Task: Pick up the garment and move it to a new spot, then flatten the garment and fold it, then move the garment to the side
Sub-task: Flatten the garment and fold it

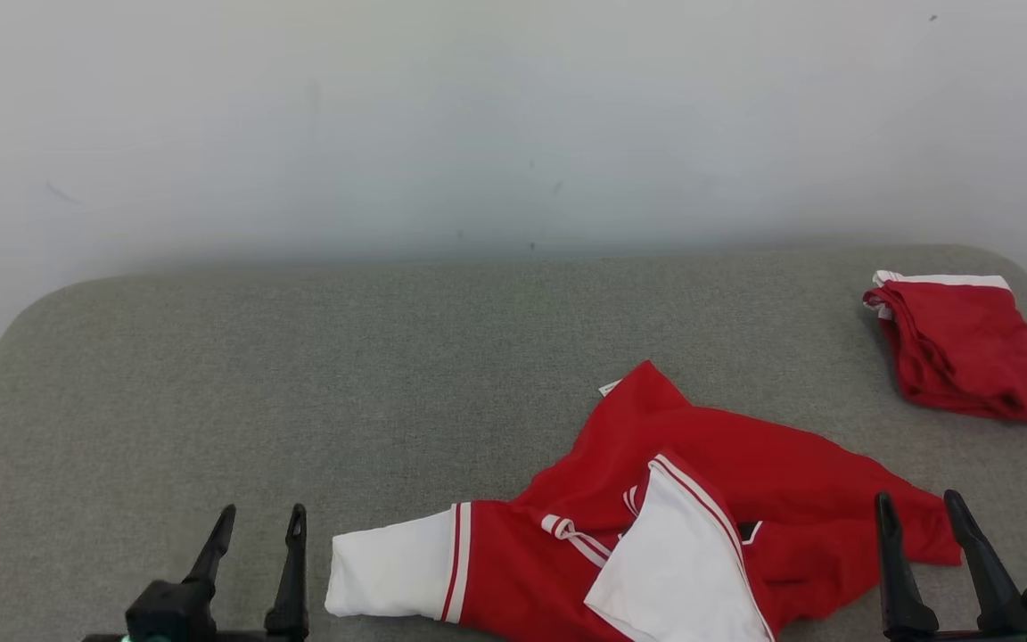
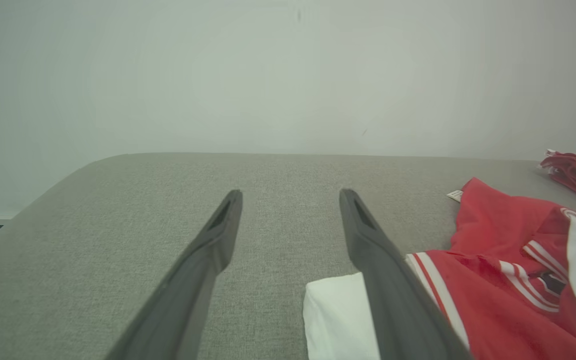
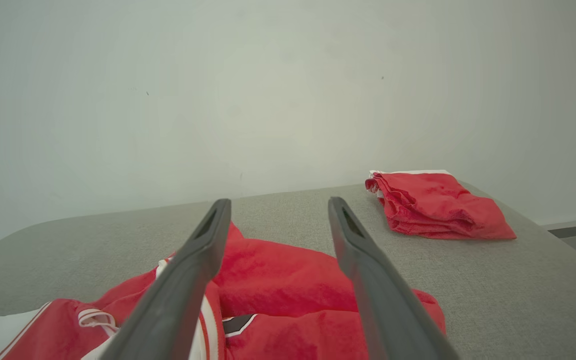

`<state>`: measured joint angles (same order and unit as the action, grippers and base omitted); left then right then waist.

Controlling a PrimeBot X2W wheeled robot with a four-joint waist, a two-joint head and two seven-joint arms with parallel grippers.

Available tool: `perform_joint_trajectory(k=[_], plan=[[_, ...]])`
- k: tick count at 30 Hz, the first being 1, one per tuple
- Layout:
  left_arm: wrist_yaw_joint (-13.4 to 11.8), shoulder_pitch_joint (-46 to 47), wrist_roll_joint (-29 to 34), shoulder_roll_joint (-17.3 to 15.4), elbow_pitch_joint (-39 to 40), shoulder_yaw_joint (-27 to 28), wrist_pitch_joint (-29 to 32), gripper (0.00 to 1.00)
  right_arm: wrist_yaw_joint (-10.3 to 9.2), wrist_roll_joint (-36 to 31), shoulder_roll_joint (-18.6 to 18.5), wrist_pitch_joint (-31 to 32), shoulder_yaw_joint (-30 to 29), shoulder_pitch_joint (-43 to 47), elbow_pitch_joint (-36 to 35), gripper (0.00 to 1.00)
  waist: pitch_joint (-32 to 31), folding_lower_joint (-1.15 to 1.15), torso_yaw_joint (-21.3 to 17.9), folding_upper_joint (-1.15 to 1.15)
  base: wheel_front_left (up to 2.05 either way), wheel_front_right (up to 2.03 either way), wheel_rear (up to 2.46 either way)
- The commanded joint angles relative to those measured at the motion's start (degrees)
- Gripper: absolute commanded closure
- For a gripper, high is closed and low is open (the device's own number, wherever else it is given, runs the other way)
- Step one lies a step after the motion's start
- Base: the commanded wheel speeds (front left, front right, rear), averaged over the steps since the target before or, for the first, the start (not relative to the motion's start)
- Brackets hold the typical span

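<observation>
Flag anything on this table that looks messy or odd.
The red-and-white garment lies crumpled at the near edge of the grey table, a white part flopped across it. The folded red pile at far right looks tidy.

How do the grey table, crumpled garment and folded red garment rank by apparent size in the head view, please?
1. grey table
2. crumpled garment, cut off below
3. folded red garment, farther away

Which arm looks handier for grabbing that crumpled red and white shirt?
Probably the right. The right fingers, open, hang over the shirt, while the left fingers, also open, point at bare table beside the white sleeve.
</observation>
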<state>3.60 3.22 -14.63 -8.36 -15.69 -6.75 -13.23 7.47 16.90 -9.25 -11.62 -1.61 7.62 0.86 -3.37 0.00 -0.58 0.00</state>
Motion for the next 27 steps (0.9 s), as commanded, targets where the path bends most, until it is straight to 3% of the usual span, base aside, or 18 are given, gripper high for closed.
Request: perform_joint_trajectory(k=[1,13,27], plan=[[0.36,1.13,0.21,-0.41,-0.3,-0.29,0.35,0.0,0.07,0.19,-0.3,0.01,0.1,-0.29,0.24,0.0,0.23,0.0,-0.27,0.0,0.0,0.0,0.0],[2.82,10.56,-0.16,0.34,-5.0,-6.74,5.94,0.0,0.07,0.73,-0.6,0.21,0.57,-1.4,2.37,0.0,2.26,0.0,-3.47,0.0,0.0,0.0,0.0],[3.82,12.74,-4.64,1.25,-13.16,-16.83,18.01,0.0,0.07,1.15,-0.98,0.16,0.2,-2.17,3.32,0.0,3.73,0.0,-5.73,0.0,0.0,0.0,0.0]])
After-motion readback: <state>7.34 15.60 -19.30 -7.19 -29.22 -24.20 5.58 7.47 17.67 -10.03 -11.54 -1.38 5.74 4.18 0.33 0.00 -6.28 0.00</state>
